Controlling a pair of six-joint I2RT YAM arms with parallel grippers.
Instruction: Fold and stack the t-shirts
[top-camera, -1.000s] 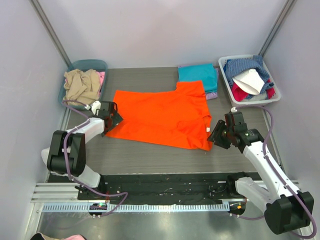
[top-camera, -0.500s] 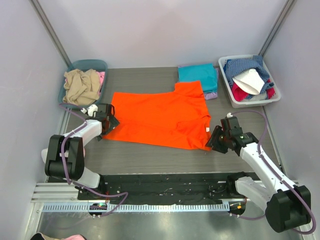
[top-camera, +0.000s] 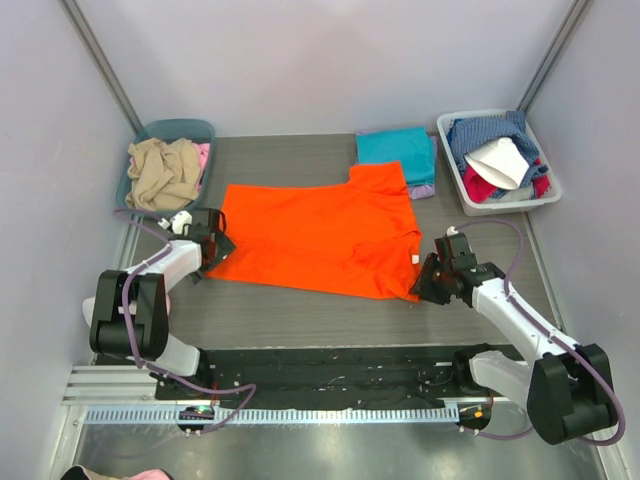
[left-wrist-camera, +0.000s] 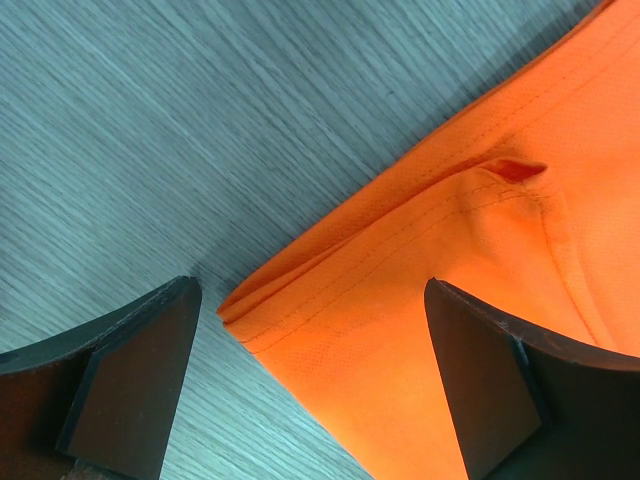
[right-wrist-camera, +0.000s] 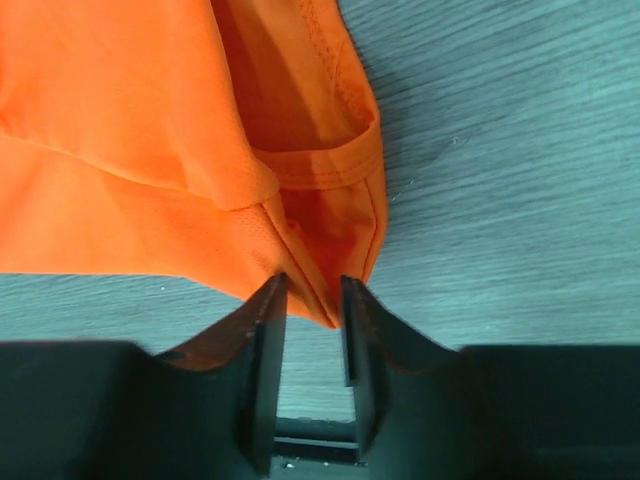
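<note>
The right arm has come down and now has its jaws on the orange t-shirt (top-camera: 320, 235), while the left arm has edged slightly toward the counter's left rim. The orange t-shirt lies spread flat in the middle of the counter (top-camera: 300, 310), folded over on itself, with 1 sleeve sticking up toward the far side.

The right gripper (top-camera: 423, 281) sits at the shirt's near right corner. In the right wrist view its 2 jaws are drawn close together with the hemmed corner of cloth between them. The left gripper (top-camera: 218, 246) is at the shirt's left corner, and its jaws are spread wide. In the left wrist view the stitched, doubled corner lies on the counter between the 2 dark fingers (left-wrist-camera: 130, 370) without touching either.

Just beyond the orange sleeve, a folded teal t-shirt (top-camera: 395, 147) rests on top of a lavender t-shirt (top-camera: 426, 189), which shows only at its edge. A white bin (top-camera: 453, 165) of mixed clothes stands in the far right corner, and a blue-grey bin (top-camera: 175, 127) holding tan and pink cloth stands at the far left.
</note>
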